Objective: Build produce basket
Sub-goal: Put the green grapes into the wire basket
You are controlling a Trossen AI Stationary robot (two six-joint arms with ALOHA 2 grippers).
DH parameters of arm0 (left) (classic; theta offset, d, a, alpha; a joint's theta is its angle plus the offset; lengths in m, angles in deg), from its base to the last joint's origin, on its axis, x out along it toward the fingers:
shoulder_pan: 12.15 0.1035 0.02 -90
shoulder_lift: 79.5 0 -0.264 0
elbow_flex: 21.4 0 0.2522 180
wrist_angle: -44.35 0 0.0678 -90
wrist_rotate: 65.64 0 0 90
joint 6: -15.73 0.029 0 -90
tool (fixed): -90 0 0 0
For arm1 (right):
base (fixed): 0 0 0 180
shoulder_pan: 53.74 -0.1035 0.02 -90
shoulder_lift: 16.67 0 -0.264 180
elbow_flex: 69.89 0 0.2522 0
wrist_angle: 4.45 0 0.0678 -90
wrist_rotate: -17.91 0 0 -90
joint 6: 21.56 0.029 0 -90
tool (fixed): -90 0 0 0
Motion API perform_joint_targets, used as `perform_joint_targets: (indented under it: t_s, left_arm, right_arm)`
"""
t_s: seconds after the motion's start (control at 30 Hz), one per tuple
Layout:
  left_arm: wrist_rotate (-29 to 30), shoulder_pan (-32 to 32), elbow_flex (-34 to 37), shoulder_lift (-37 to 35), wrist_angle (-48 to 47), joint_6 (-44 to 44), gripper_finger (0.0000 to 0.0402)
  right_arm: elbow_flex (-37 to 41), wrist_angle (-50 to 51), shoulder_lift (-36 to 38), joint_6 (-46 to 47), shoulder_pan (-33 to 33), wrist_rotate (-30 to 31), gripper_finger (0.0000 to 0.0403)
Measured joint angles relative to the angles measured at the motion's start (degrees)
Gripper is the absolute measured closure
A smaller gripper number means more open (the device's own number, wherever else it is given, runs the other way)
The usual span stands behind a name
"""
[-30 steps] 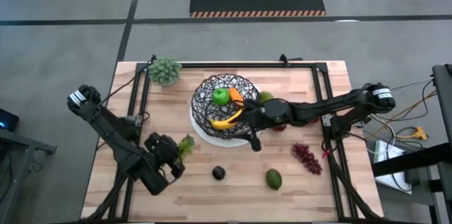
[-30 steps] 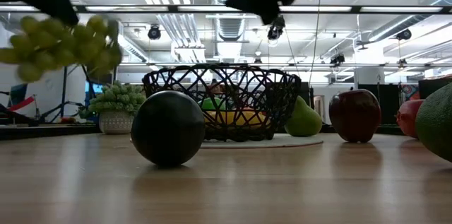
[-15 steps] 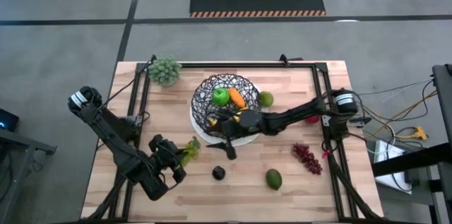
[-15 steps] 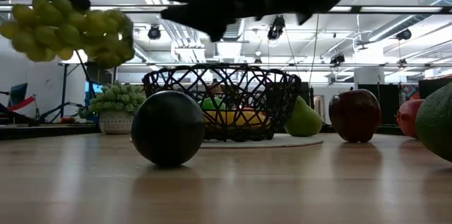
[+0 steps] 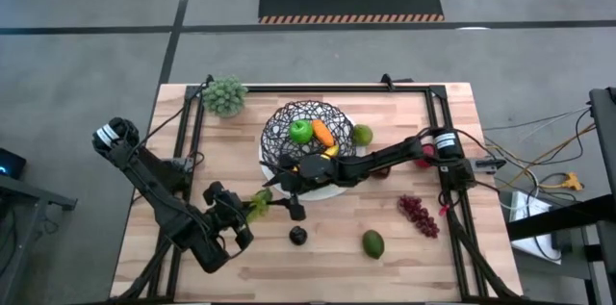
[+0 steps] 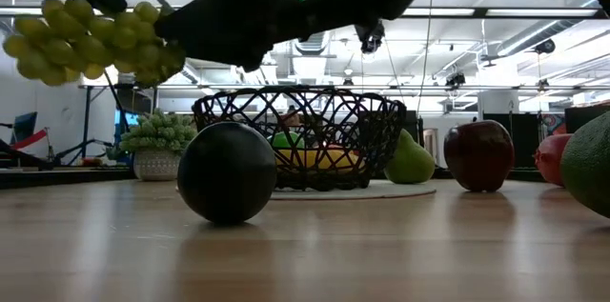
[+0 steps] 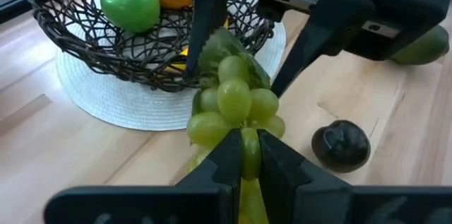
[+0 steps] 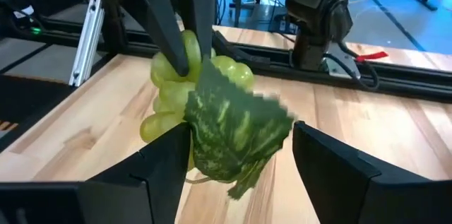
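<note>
Left wrist view: left gripper (image 7: 244, 155) jaws clamp green grapes (image 7: 233, 104), right gripper (image 5: 280, 196) jaws wide around their leaf (image 8: 236, 128).

wooden table (image 5: 231, 141), plum (image 5: 298, 236), avocado (image 5: 373, 243), grapes (image 5: 418, 214)
</note>
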Motion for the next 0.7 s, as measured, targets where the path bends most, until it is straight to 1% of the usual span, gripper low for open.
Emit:
perform_joint_targets:
  t_s: [0.1, 0.2, 0.5, 0.57, 0.7]
  left_arm:
    - [0.0, 0.0, 0.0, 0.0, 0.1, 0.8, 0.0384]
    - [0.0, 0.0, 0.0, 0.0, 0.0, 1.1, 0.0384]
    - [0.9, 0.0, 0.1, 0.0, 0.0, 1.4, 0.0384]
    - [0.9, 0.0, 0.1, 0.0, 0.0, 1.4, 0.0384]
    - [0.9, 0.0, 0.1, 0.0, -0.1, 1.4, 0.0384]
  right_arm:
    - [-0.4, -0.2, -0.1, -0.2, 0.0, 0.0, 0.0192]
    - [-0.4, 0.1, 0.0, -0.4, 0.0, 0.0, 0.0227]
    - [-0.7, 0.1, 0.0, -2.4, 0.0, -0.3, 0.0378]
    - [-0.7, 0.1, 0.0, -2.7, -0.1, -0.3, 0.0387]
    - [-0.8, 0.1, 0.0, -3.2, -0.1, -0.4, 0.0389]
